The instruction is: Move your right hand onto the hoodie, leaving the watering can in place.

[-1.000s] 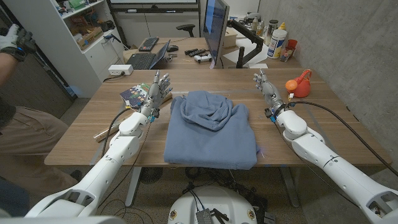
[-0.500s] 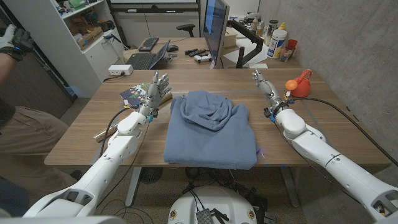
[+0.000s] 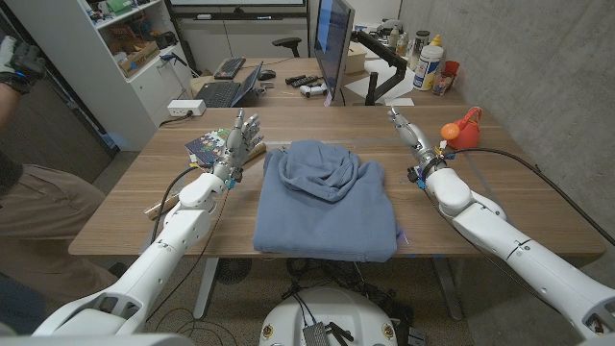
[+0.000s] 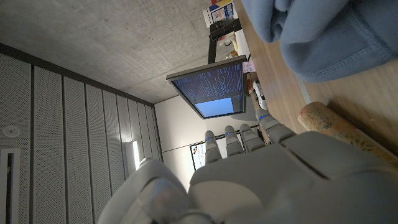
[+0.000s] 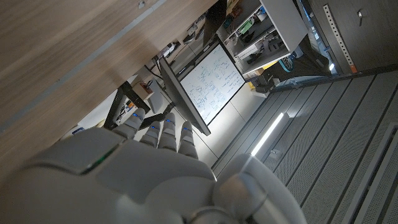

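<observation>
A folded blue hoodie (image 3: 327, 197) lies in the middle of the wooden table (image 3: 500, 183), and its edge shows in the left wrist view (image 4: 323, 31). An orange watering can (image 3: 462, 130) stands at the table's far right. My right hand (image 3: 411, 137) is raised on its edge between the hoodie and the can, fingers stretched out, holding nothing and touching neither; its back fills the right wrist view (image 5: 124, 168). My left hand (image 3: 241, 140) stands open just left of the hoodie, empty, with its back in the left wrist view (image 4: 261, 168).
A patterned packet (image 3: 207, 148) lies behind my left hand and a wooden stick (image 3: 159, 205) beside my left forearm. A monitor (image 3: 332, 43), laptop (image 3: 229, 91) and bottles (image 3: 430, 62) stand on the desk behind. A person's gloved hand (image 3: 17, 60) shows at far left.
My right hand has turned and stretched slightly away from me, fingers straighter. The left hand, hoodie and watering can have stayed put.
</observation>
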`<action>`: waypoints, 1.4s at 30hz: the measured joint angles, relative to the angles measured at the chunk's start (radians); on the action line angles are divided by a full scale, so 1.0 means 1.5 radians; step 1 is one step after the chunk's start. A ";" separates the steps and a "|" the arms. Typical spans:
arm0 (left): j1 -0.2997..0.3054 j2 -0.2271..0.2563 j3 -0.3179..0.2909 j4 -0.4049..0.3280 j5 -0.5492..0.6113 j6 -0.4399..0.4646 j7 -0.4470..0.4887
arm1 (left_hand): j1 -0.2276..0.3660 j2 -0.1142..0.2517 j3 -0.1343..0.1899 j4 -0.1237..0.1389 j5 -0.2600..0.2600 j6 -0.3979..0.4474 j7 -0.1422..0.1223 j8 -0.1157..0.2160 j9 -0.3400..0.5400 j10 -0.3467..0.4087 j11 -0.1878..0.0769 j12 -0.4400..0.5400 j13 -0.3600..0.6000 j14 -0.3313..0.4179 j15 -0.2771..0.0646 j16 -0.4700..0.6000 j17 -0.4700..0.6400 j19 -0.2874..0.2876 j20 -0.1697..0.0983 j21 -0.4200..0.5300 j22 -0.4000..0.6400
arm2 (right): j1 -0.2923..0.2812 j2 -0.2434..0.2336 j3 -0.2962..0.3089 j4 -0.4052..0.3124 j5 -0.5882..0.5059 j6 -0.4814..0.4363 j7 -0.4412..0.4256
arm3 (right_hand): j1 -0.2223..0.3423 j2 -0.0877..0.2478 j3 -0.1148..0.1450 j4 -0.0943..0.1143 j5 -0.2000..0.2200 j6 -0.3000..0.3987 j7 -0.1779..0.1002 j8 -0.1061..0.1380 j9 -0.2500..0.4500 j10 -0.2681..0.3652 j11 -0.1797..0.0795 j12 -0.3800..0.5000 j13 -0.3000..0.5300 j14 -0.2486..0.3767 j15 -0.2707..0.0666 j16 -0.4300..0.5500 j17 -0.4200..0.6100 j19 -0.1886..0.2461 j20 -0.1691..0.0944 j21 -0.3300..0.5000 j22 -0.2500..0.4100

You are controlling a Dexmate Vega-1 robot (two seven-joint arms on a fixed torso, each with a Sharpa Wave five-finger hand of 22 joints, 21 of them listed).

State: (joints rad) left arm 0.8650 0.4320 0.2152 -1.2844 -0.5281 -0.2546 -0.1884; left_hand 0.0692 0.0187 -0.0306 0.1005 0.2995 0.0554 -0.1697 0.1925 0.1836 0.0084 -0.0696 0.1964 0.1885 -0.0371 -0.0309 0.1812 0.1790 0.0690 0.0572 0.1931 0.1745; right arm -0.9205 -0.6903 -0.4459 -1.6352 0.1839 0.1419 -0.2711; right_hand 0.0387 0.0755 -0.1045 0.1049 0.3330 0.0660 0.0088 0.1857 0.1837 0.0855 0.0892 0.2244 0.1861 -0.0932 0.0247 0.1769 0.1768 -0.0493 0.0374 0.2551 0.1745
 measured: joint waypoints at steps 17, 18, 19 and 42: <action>-0.002 0.006 0.000 -0.008 0.001 0.001 -0.003 | 0.000 0.000 0.000 0.000 0.000 0.000 0.000 0.000 0.000 0.000 0.000 0.000 0.000 0.000 0.000 0.000 0.000 0.000 0.000 0.000 0.000 | -0.013 -0.010 -0.015 -0.032 -0.052 0.004 -0.007 | 0.004 0.004 0.003 0.003 0.000 0.000 0.000 0.000 0.000 -0.002 -0.002 0.000 0.000 0.000 0.000 0.000 0.000 -0.004 -0.004 -0.005 0.000; -0.002 0.006 0.000 -0.008 0.001 0.001 -0.003 | 0.000 0.000 0.000 0.000 0.000 0.000 0.000 0.000 0.000 0.000 0.000 0.000 0.000 0.000 0.000 0.000 0.000 0.000 0.000 0.000 0.000 | -0.013 -0.010 -0.015 -0.032 -0.052 0.005 -0.007 | 0.004 0.004 0.003 0.003 0.000 0.000 0.000 0.000 0.000 -0.002 -0.002 0.000 0.000 0.000 0.000 0.000 0.000 -0.004 -0.004 -0.005 0.000; -0.002 0.006 0.000 -0.008 0.001 0.001 -0.002 | 0.000 0.000 0.000 0.000 0.000 0.000 0.000 0.000 0.000 0.000 0.000 0.000 0.000 0.000 0.000 0.000 0.000 0.000 0.000 0.000 0.000 | -0.016 -0.012 -0.017 -0.037 -0.055 0.006 -0.007 | 0.004 0.004 0.003 0.003 0.000 0.000 0.000 0.000 0.000 -0.002 -0.002 0.000 0.000 0.000 0.000 0.000 0.000 -0.004 -0.004 -0.005 0.000; -0.005 0.005 0.008 -0.010 0.005 0.007 -0.001 | 0.000 0.000 -0.002 -0.002 0.000 0.000 0.000 0.000 0.000 0.000 0.000 0.000 0.000 0.000 0.000 0.000 0.000 0.000 0.000 0.000 0.000 | -0.056 -0.044 -0.018 -0.118 -0.150 -0.020 -0.032 | 0.006 0.006 0.006 0.000 0.002 0.004 -0.004 0.000 0.000 -0.002 -0.002 0.000 0.000 -0.003 -0.004 0.000 0.000 -0.006 -0.001 -0.013 0.000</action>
State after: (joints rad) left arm 0.8571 0.4397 0.2278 -1.2997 -0.5205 -0.2447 -0.1902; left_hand 0.0692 0.0187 -0.0337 0.0974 0.2992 0.0554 -0.1696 0.1925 0.1836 0.0083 -0.0694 0.1964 0.1884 -0.0370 -0.0308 0.1812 0.1789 0.0691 0.0573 0.1931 0.1744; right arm -1.0042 -0.7570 -0.4733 -1.8126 -0.0410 0.1114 -0.3190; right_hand 0.0480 0.0847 -0.0959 0.1049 0.3364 0.0716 0.0033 0.1857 0.1836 0.0820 0.0856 0.2244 0.1863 -0.0984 0.0194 0.1769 0.1770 -0.0583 0.0358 0.2359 0.1744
